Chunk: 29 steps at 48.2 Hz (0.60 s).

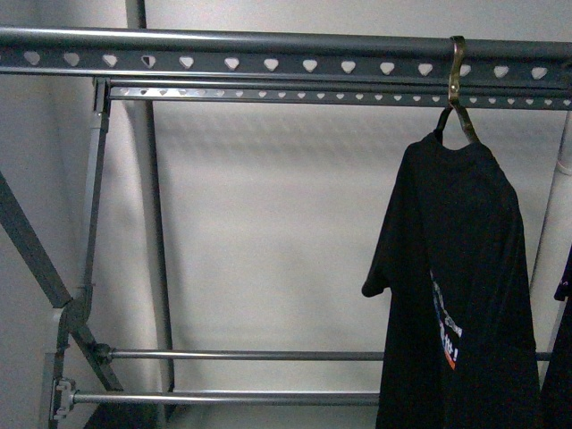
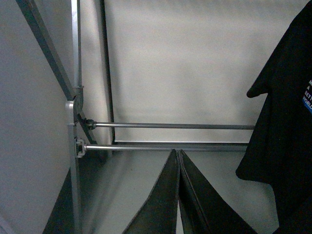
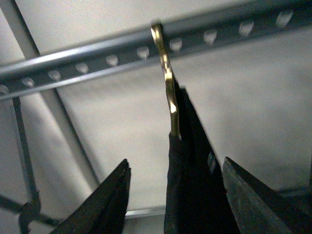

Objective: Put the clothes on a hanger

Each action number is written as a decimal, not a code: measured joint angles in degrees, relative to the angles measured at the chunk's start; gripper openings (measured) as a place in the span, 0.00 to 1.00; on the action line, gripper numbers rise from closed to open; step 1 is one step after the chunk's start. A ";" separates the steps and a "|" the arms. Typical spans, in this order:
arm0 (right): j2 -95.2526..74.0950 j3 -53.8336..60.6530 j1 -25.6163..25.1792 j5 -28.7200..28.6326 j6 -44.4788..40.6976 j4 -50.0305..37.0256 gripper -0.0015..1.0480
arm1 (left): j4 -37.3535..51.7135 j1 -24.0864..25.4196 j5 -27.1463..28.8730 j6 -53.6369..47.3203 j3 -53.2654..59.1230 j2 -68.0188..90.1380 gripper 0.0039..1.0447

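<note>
White wall bkgd | T-shirt (image 3: 187, 195) hung on rack (image 1: 268, 54), between right jaws, spread wide, empty | left jaws closed

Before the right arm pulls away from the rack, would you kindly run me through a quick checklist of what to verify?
1. Hook over the top rail: ok.
2. T-shirt hanging from the hook, clear of the lower bars: ok.
3. Right tool open, fingers either side of the shirt: ok.
4. Right fingers free of the fabric: cannot tell.
5. Left tool shut, holding nothing: ok.
6. Shirt seated evenly at the shoulders: cannot tell.
</note>
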<state>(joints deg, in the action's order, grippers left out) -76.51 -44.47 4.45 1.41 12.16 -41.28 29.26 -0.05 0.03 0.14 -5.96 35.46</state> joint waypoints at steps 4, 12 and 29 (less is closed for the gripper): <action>9.27 8.81 2.86 2.84 -3.65 -5.11 0.67 | -1.07 0.00 0.02 0.00 0.87 -1.95 0.03; 38.18 27.98 18.91 20.04 -11.47 9.46 0.77 | -3.74 0.00 0.00 -0.02 2.36 -6.21 0.03; 71.47 40.41 10.95 12.83 -11.98 39.85 0.02 | -9.46 0.00 0.09 -0.07 4.92 -16.09 0.03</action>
<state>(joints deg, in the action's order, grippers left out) -5.04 -4.05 15.40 14.24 0.19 -1.43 19.79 -0.05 0.12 0.08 -1.04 19.38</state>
